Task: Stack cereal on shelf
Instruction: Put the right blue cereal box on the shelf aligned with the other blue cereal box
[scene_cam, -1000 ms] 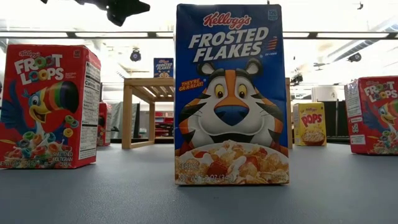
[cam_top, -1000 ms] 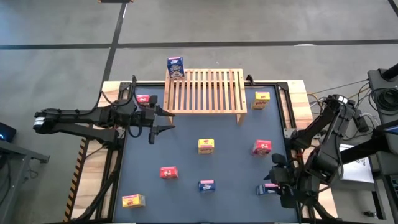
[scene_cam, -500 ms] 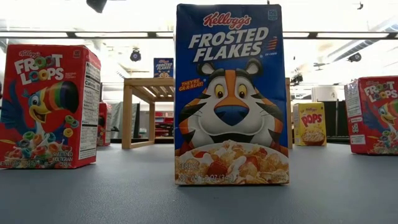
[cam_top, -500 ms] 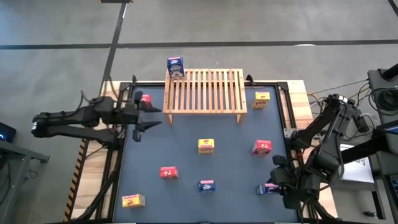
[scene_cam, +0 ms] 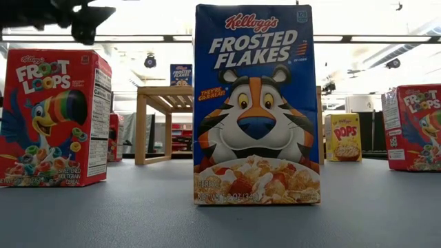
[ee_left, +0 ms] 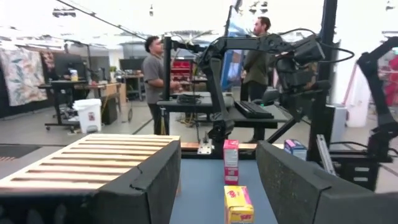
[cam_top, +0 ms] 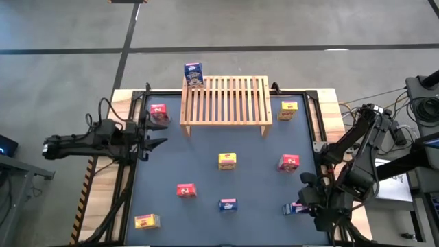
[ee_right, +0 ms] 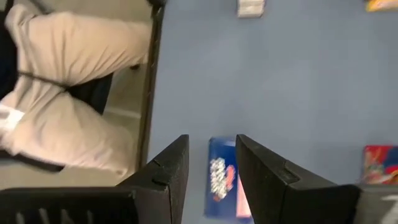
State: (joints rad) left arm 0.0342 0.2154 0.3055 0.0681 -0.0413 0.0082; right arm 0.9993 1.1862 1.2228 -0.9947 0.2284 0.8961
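Looking straight down, the high view shows the wooden shelf (cam_top: 225, 101) at the far middle of the dark surface (cam_top: 206, 171), with one blue cereal box (cam_top: 193, 74) standing at its far left corner; whether it sits on the slats or just behind them is hard to tell. Loose boxes lie scattered: red box (cam_top: 158, 110) just left of the shelf, yellow box (cam_top: 289, 109) to its right, yellow box (cam_top: 227, 160) mid-surface, red box (cam_top: 289, 162) to the right, red box (cam_top: 185, 190), blue box (cam_top: 228, 204), yellow box (cam_top: 146, 221) at the near left corner.

Left gripper (cam_top: 152, 140) hovers at the left edge of the surface, near the red box, jaws apart and holding nothing. Its wrist view looks across the surface between the fingers (ee_left: 155, 180), showing the shelf slats (ee_left: 87, 158), a yellow box (ee_left: 238, 204), a red box (ee_left: 231, 162) upright behind it, and people standing in the room beyond.

Right gripper (cam_top: 300, 207) is well above the surface at the near right corner over a blue box (cam_top: 296, 208). Only the right wrist view shows that box (ee_right: 222, 177) lying flat between the fingers (ee_right: 264, 171), jaws above it with a gap still visible, not clamped.

Low view alone shows the printed fronts: Frosted Flakes (scene_cam: 256, 103) in the middle, Froot Loops (scene_cam: 55, 117) on the left, shelf legs (scene_cam: 164, 124) behind.
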